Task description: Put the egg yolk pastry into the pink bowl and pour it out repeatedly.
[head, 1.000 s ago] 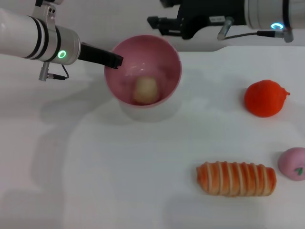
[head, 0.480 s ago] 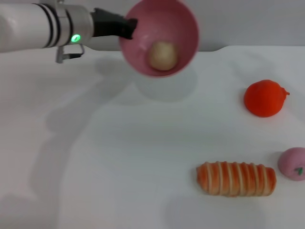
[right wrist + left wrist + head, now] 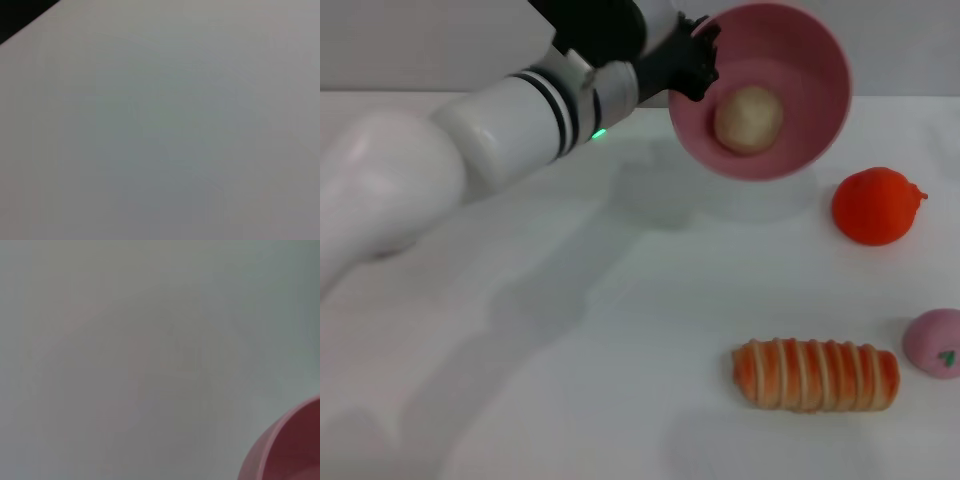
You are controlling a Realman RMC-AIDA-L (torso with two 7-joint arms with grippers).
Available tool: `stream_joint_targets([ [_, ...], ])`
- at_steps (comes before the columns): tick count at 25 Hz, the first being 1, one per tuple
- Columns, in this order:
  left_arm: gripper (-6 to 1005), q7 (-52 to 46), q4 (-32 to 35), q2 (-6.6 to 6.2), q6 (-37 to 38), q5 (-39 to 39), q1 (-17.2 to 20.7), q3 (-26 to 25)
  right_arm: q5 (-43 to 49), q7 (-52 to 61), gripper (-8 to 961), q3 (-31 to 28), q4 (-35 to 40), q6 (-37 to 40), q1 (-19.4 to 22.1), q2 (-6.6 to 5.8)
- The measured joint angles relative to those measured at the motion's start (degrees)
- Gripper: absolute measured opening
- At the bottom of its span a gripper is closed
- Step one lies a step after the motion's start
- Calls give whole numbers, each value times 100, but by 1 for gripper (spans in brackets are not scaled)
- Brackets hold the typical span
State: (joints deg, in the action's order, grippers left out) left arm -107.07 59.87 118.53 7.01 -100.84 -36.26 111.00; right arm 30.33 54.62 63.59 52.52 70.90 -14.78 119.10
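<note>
Left end effector pinches the pink bowl by its rim; we see it carried higher and rightward, tilting, egg yolk pastry inside, pour imminent.

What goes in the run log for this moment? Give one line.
left gripper: shut on bowl rim, bowl lifted and tilted | pastry: inside bowl | right gripper: not in view | step: pour not yet done
</note>
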Motion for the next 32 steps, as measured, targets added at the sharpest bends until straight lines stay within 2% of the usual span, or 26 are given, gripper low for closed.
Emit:
stream_joint_targets([
  [7, 70, 282, 174, -5, -1352, -22, 181, 973, -426, -274, 549, -44, -414, 311, -69, -36],
  [9, 70, 285, 219, 1, -2186, -129, 254, 1672, -430, -273, 549, -50, -470, 296, -145, -51],
  [10, 70, 285, 219, 1, -2186, -129, 254, 1672, -430, -272, 549, -51, -486, 294, -183, -60],
  [16, 71, 243, 242, 19, -3534, -972, 478, 2599, -430, -274, 548, -68, -499, 290, -334, -106],
  [22, 71, 235, 296, 21, -4256, -1516, 674, 3012, -430, -258, 548, -26, -458, 298, -394, -120],
  [32, 72, 225, 274, 21, -4321, -1616, 690, 3004, -430, -254, 548, -13, -487, 294, -477, -123],
])
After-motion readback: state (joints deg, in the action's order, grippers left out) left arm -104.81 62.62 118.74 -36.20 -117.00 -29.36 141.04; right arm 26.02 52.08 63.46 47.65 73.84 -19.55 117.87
